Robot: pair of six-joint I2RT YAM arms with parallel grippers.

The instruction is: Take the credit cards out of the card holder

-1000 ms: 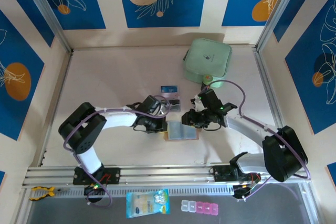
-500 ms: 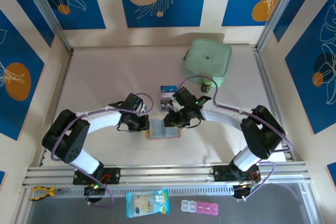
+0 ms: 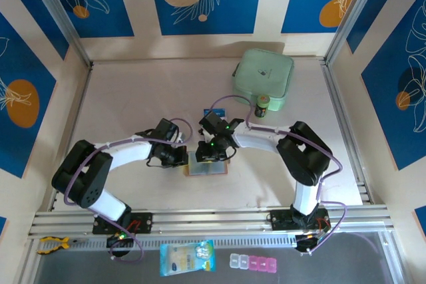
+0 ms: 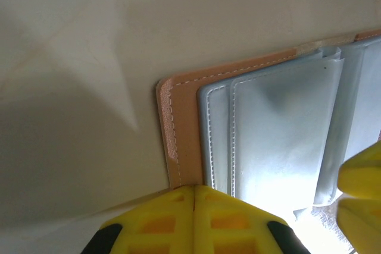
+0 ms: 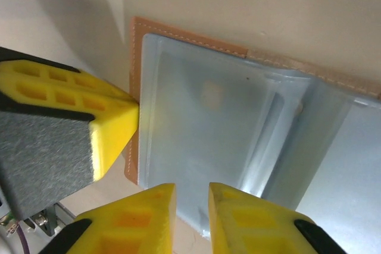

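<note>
The salmon-tan card holder (image 3: 212,170) lies open on the table, grey pockets up. In the left wrist view its tan corner (image 4: 183,124) runs under my left gripper (image 4: 194,190), which is shut and sits on that edge. My left gripper (image 3: 187,158) is at the holder's left side. My right gripper (image 3: 205,155) hovers over the holder's left half. Its jaws stand a narrow gap apart (image 5: 191,190) above the grey pocket (image 5: 208,123), holding nothing. The left gripper's finger (image 5: 113,123) shows beside the tan border (image 5: 132,57). The cards are partly hidden behind the right wrist.
A mint-green zip pouch (image 3: 263,78) sits at the back right with a small dark jar (image 3: 263,106) in front of it. Below the rail lie a blue-white packet (image 3: 188,257) and a pill organizer (image 3: 253,262). Panel walls enclose the table.
The holder and both grippers have shifted left across the table. The right arm has swung left and its gripper now hangs over the holder's left half, partly covering the cards behind it.
</note>
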